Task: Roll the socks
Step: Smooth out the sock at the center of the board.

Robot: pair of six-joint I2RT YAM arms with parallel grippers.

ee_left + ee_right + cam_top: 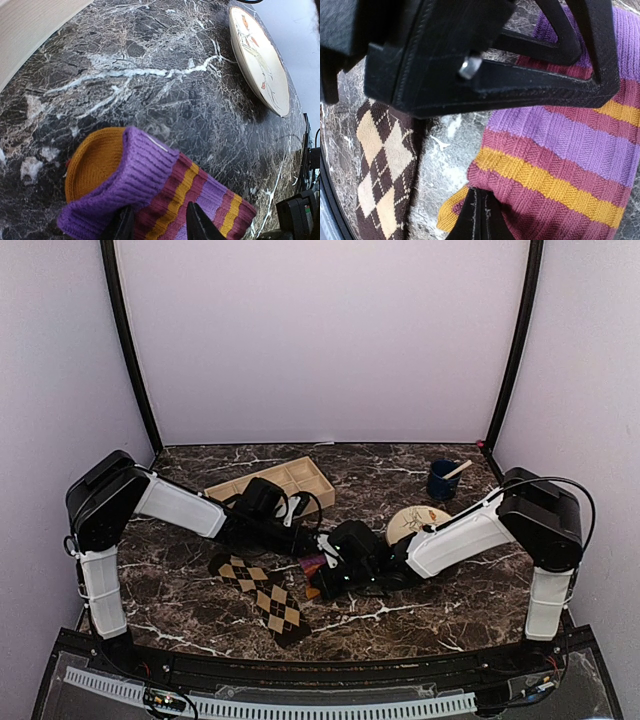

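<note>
The striped sock (pixel 170 190), near the centre of the marble table (pixel 400 465), lies under the parted fingers of the left gripper (pixel 160 227). The right gripper (pixel 479 215) is seen closed, its tips against the sock's maroon edge. The argyle sock (pixel 262 592) is laid flat just beside, at 8 o'clock.

Walls (pixel 320 340) were plain pale lilac, evenly lit | corner posts (pixel 130 350) were black | table (pixel 420 625) was dark marble, white-veined
</note>
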